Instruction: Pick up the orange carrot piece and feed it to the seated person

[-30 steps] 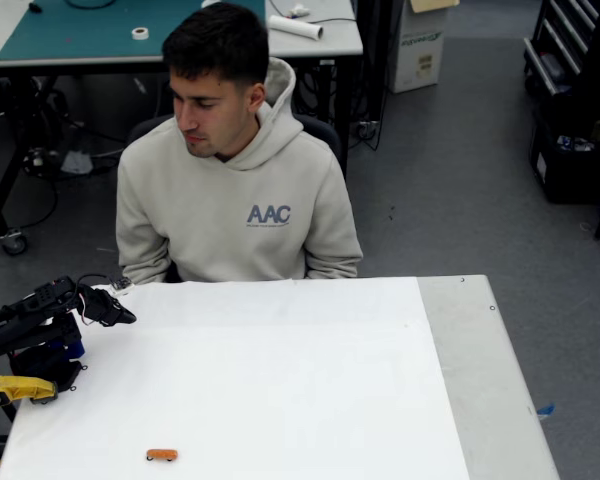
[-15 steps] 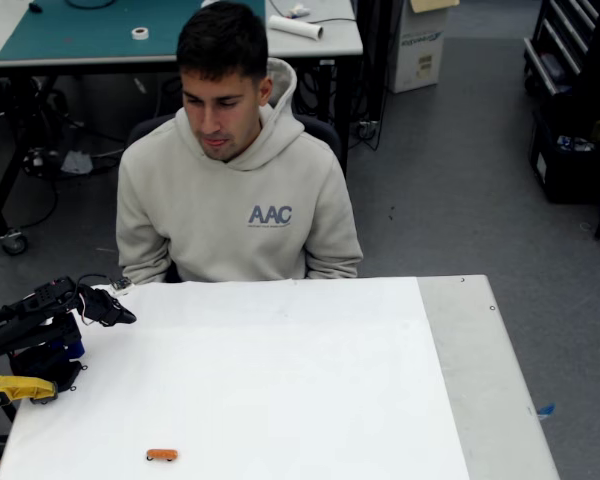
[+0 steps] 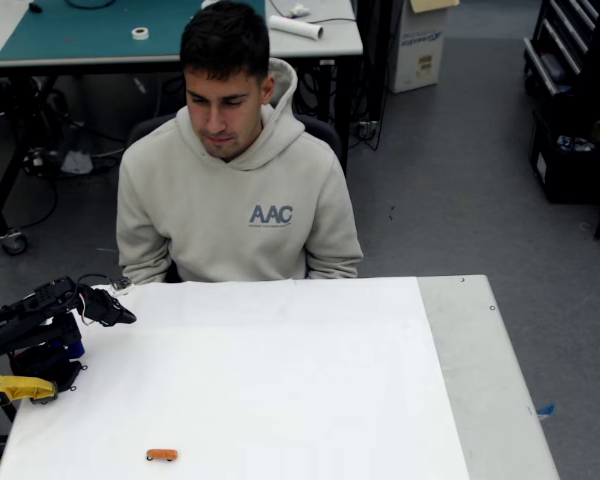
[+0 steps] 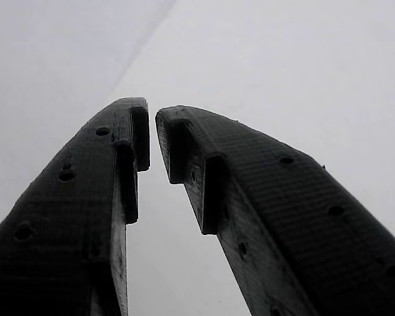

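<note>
Only the seated person (image 3: pixel 230 170) has shifted, head turning to face the counter (image 3: pixel 280 380), while the gripper (image 3: pixel 120 314), nearly closed and empty, stays parked far from the orange carrot piece (image 3: pixel 161 455), so pickup hasn't started.

matt ridged plastic tool (image 4: pixel 152 125) — white paper

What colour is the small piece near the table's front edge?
Bright orange: the carrot piece lying on the white table, clearest in the fixed view.
</note>
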You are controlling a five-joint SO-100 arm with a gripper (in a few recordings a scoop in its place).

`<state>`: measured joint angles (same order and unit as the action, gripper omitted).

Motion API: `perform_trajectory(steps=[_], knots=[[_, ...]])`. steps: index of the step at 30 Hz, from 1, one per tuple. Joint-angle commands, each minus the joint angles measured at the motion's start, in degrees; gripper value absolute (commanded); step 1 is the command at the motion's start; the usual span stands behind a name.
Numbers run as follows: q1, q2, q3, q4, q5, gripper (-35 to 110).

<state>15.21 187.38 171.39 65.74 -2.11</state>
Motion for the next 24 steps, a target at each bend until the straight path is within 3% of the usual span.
perform_trajectory(steps=[1, 24], knots=[[0.26, 1.49, -3.78, 1.23, -0.26, -2], [-0.53, 1.41, -3.78, 1.23, -0.88, -2]])
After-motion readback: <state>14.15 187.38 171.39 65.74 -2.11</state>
